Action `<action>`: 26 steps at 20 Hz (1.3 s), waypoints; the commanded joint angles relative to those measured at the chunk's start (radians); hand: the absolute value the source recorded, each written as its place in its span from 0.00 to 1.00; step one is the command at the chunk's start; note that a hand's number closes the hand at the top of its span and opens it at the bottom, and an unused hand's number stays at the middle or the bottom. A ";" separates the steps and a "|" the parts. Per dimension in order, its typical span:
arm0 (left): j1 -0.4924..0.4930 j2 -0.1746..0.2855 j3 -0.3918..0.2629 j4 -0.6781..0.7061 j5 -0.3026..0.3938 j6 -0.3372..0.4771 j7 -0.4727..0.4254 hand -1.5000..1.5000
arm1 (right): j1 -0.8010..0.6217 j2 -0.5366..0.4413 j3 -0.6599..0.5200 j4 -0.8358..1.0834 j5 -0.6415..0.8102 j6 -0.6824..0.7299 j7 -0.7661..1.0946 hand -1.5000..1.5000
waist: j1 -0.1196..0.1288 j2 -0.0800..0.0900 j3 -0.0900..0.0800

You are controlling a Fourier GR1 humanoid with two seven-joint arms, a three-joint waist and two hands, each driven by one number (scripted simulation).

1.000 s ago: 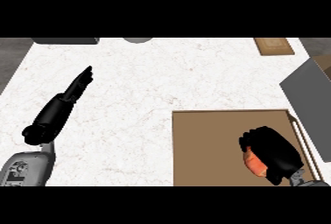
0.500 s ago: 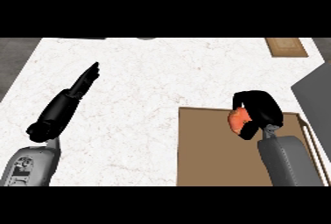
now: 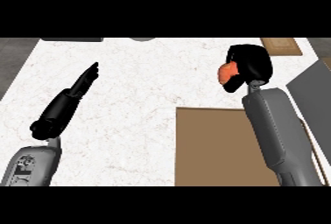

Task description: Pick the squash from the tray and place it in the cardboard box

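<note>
Step in hand: carry to box. Right hand [image 3: 251, 61] is over the white counter [image 3: 142, 87], just past the 12 o'clock edge of the tray [image 3: 207, 148]. Its fingers are curled over and clamped on the squash [image 3: 226, 73]. Only 1 orange flank shows, at the hand's 8 o'clock side; the rest is hidden. The squash is off the tray and, by my reading, carried in the air. Cardboard box [image 3: 282, 46] sits near, at 3 o'clock from the squash, by the view's right edge. Left hand [image 3: 65, 105] rests at the view's 9 o'clock, fingers straight and together, pointing toward 1 o'clock, holding nothing. Notes for the move: travel toward 3 o'clock high enough to clear the box's near wall. The squash hangs on the palm's 8 o'clock side, so centre the squash, not the hand, over the opening. Lower first and part the fingers only once it is below the rim. Mind the dark grey panel [image 3: 315, 85] at 3 o'clock of the forearm.
</note>
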 commanded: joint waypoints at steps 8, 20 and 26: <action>-0.005 -0.007 0.014 0.021 -0.008 0.012 -0.006 0.50 | -0.140 -0.019 -0.171 -0.082 0.025 -0.177 0.318 1.00 | -0.028 -0.006 0.000; 0.029 0.004 0.027 -0.001 -0.005 -0.014 -0.016 0.50 | -0.117 -0.300 -0.333 0.009 -0.039 -0.189 0.297 1.00 | -0.024 -0.004 0.000; 0.054 0.001 0.031 -0.052 0.004 -0.014 0.008 0.50 | -0.005 -0.409 -0.406 0.106 -0.133 -0.022 0.196 1.00 | -0.032 -0.007 0.000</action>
